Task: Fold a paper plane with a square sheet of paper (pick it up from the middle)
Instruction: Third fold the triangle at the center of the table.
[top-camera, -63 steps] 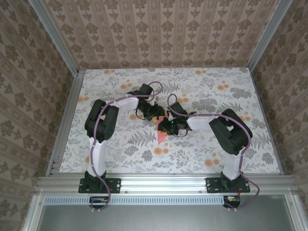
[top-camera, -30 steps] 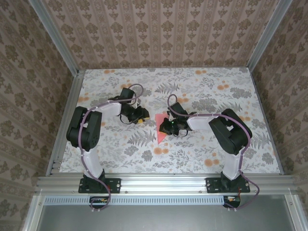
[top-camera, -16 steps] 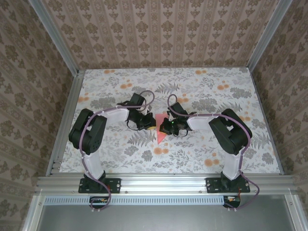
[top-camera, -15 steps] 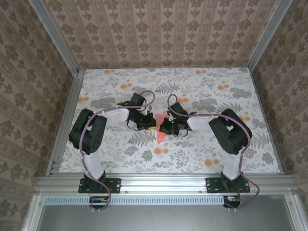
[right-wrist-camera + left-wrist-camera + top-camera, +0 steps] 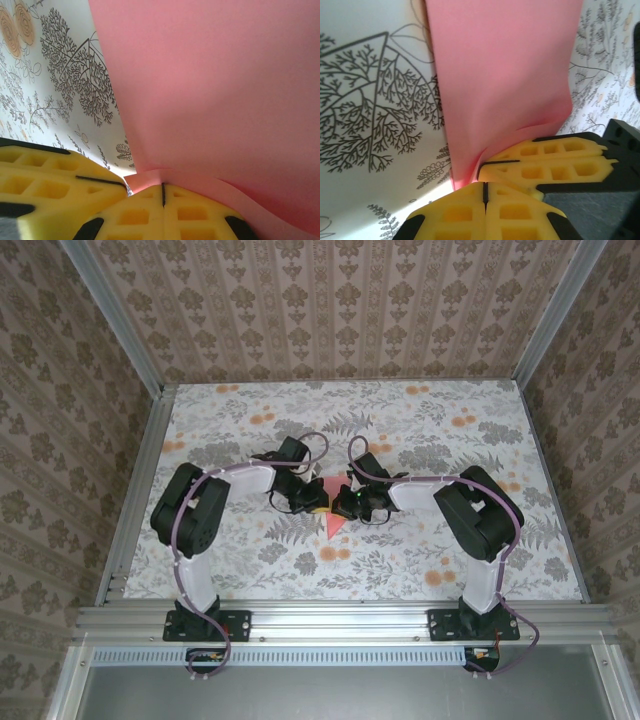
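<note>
Touching 1 pink sheet: L gripper, R gripper, 2 total, both closed.

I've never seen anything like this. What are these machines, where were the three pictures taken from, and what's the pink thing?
These are two robot arms, the left arm and the right arm, bolted at the near edge of a flower-patterned table. One picture looks down from above; the other two come from a camera on each wrist. Between the arms is a pink sheet of paper. The yellow left fingers and right fingers are both closed at its edge; whether they pinch it or only press on it, I cannot tell.
</note>
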Available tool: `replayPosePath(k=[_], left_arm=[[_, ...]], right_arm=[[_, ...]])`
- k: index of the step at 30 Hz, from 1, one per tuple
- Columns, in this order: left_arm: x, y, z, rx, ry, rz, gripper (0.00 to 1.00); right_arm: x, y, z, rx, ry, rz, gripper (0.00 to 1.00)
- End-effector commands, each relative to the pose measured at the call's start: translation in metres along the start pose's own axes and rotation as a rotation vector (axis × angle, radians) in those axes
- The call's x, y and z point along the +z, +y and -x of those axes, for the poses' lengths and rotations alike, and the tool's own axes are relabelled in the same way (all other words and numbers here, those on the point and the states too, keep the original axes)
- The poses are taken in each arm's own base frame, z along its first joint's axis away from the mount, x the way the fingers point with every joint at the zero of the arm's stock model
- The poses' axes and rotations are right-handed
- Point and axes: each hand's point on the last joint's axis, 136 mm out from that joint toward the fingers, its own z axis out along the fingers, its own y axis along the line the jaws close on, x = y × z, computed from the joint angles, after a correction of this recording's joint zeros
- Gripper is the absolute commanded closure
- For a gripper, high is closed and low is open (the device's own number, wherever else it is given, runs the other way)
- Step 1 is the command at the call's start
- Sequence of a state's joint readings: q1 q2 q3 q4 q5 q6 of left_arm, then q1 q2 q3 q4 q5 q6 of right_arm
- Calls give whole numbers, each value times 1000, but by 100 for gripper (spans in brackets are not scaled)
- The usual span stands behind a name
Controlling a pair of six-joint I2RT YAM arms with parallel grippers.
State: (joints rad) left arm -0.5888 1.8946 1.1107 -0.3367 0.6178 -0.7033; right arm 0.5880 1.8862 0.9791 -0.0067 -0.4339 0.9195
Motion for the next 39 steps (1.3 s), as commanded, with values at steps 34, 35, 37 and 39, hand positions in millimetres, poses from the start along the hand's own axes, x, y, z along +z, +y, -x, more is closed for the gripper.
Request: replayPosePath(k=[34, 35, 37, 39], left_arm=[[17, 47, -11, -62, 42, 210, 100], [17, 48, -12, -61, 42, 211, 100], [17, 48, -11, -61, 40, 216, 100], [17, 48, -11, -63, 40, 218, 100]], right_arm=[[-27, 23, -50, -54, 85, 184, 98], [-25, 23, -51, -53, 89, 184, 98], [-21, 23, -52, -51, 98, 187, 98], [-17, 22, -54, -48, 108, 184, 98]])
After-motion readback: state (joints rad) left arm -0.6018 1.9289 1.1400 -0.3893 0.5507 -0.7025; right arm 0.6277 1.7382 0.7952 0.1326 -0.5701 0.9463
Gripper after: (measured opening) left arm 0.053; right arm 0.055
